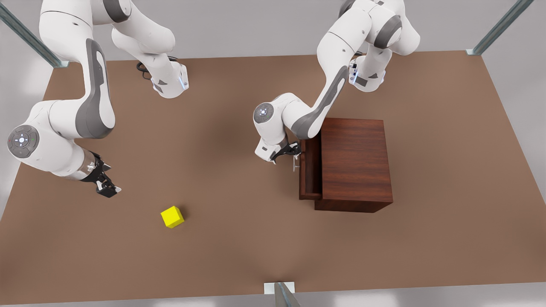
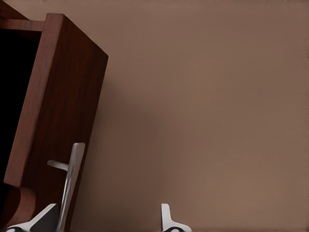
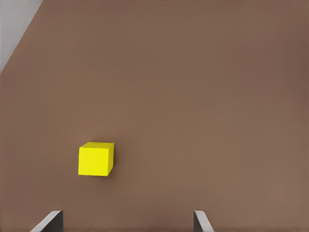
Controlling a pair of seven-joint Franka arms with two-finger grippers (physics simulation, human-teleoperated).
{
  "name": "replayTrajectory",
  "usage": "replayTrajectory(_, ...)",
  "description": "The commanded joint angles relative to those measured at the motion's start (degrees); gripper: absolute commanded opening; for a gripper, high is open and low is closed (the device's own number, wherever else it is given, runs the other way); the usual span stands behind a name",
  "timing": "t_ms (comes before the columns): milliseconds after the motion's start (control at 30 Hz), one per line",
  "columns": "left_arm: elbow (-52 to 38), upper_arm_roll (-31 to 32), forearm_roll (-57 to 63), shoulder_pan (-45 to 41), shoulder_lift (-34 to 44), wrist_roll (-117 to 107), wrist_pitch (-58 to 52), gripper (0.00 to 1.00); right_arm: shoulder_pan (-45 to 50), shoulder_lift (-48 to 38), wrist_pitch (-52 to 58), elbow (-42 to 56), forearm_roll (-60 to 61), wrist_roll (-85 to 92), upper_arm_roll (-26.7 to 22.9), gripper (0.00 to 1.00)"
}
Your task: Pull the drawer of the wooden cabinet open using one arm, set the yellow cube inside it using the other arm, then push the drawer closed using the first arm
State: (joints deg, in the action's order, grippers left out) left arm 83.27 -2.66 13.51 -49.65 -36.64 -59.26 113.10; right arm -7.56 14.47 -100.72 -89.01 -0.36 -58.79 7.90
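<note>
The wooden cabinet [image 1: 356, 162] stands on the front view's right, its drawer [image 1: 310, 170] pulled partly out toward the left. My left gripper [image 1: 294, 155] is at the drawer's metal handle [image 2: 71, 181]. It is open, and the handle stands between its fingertips [image 2: 166, 220], close to one of them. The drawer front [image 2: 58, 111] rises beside it, with the dark inside behind. The yellow cube [image 1: 172, 216] lies on the table at the front view's lower left. My right gripper [image 1: 110, 189] hovers open to the cube's upper left and holds nothing. The cube [image 3: 95, 158] lies ahead of that gripper [image 3: 125, 222].
The brown table [image 1: 239, 247] stretches bare between cube and cabinet. Both arm bases [image 1: 170, 83] stand at the far edge. A metal post [image 1: 283, 294] rises at the near edge, and frame struts [image 1: 499, 25] stand at the far corners.
</note>
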Motion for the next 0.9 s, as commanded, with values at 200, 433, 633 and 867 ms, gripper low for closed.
replayTrajectory(200,-0.1,0.1,0.6,-0.7,-1.1,-2.2,3.2,1.00,0.0,-0.1,0.0,0.0,0.0,-0.5,0.0,1.00)
replayTrajectory(433,-2.5,0.1,0.6,-1.1,-2.0,-1.7,3.2,1.00,0.0,0.0,0.0,0.1,0.0,-0.9,0.0,1.00)
replayTrajectory(633,-2.9,0.1,0.6,-1.9,-2.8,-1.6,4.6,1.00,0.1,0.1,0.0,0.0,-0.1,-1.0,0.0,1.00)
replayTrajectory(867,-4.9,0.1,0.6,-2.9,-4.0,-1.5,4.7,1.00,0.1,0.3,0.0,0.1,-0.1,-1.0,0.0,1.00)
